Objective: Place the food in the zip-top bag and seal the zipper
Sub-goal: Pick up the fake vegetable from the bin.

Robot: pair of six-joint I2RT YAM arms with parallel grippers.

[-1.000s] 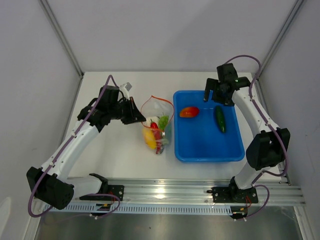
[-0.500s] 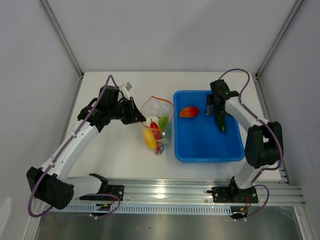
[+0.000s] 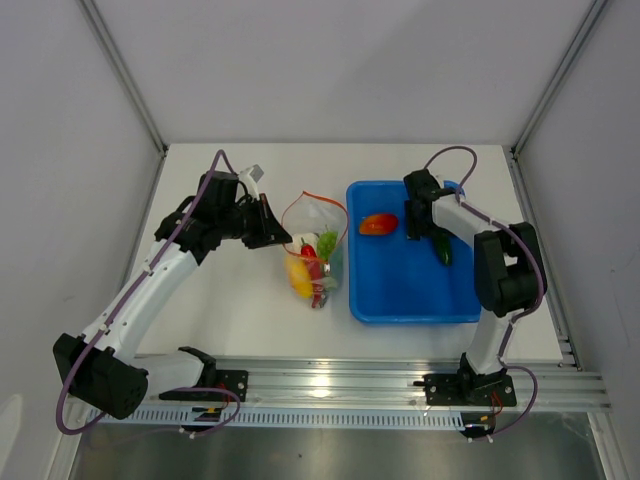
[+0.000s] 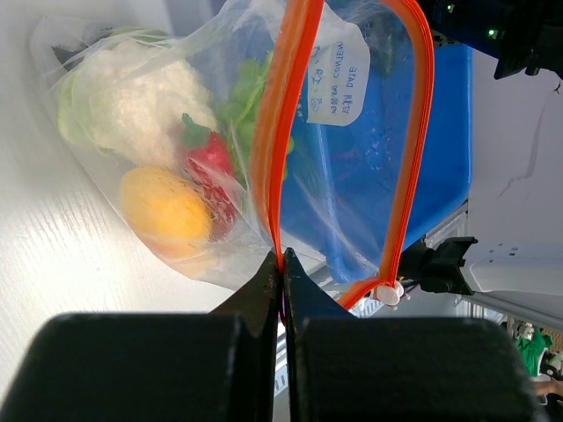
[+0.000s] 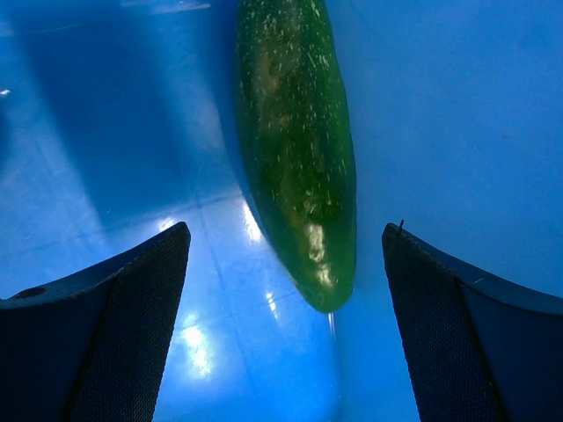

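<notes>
– In the blue tray, why does the right gripper sit so low over the cucumber?

– To pick it up, I'd say. Its fingers are spread wide, one on each side of the cucumber's rounded end, and neither touches it. Nothing is held yet.

– And the left gripper?

– Pinched shut on the zipper, midway along one side of the mouth. That grip lifts the strip off the table, so the mouth of the zip-top bag gapes as a loop facing the tray. I think that's the point of it: a held-open target for the other arm.

– Where does the bag lie?

– On the table, just left of the tray, between the two arms. Its body slumps downward under what is inside: the cauliflower, a yellow pepper, something red and some green.

– What is left outside?

– The cucumber, and a red-orange piece near it on the tray floor. So the filling looks well along, and the sealing is not begun.

– Any risk?

– The cucumber is smooth and tapered. A pinch this near its tip could squeeze it out sideways.
</notes>
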